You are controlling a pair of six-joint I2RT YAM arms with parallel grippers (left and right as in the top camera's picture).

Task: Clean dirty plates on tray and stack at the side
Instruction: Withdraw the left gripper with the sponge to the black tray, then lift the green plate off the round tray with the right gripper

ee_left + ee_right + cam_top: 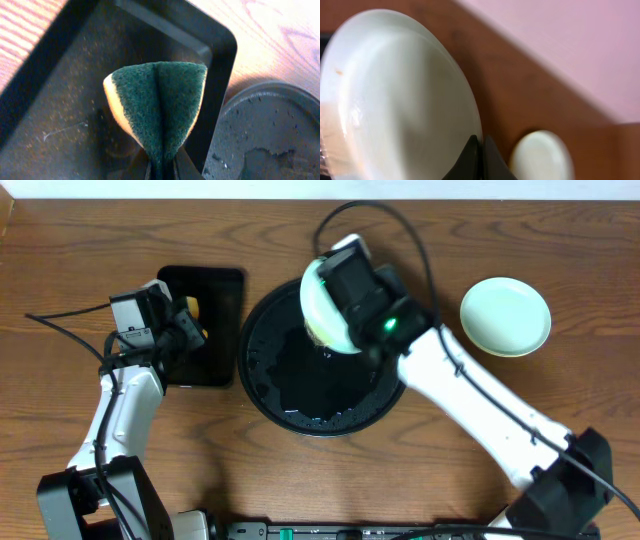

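My right gripper (340,295) is shut on the rim of a pale mint plate (317,308) and holds it tilted on edge over the back of the round black tray (252,385). In the right wrist view that plate (395,100) fills the left, with a small brown fleck near its rim, and the gripper (481,150) pinches its edge. A second mint plate (505,315) lies flat on the table to the right. My left gripper (188,322) is shut on a folded green-and-yellow sponge (157,107) above the rectangular tray.
The small rectangular black tray (215,285) lies left of the round tray, almost touching it. The round tray's floor (270,130) is wet and speckled. Cables run along both arms.
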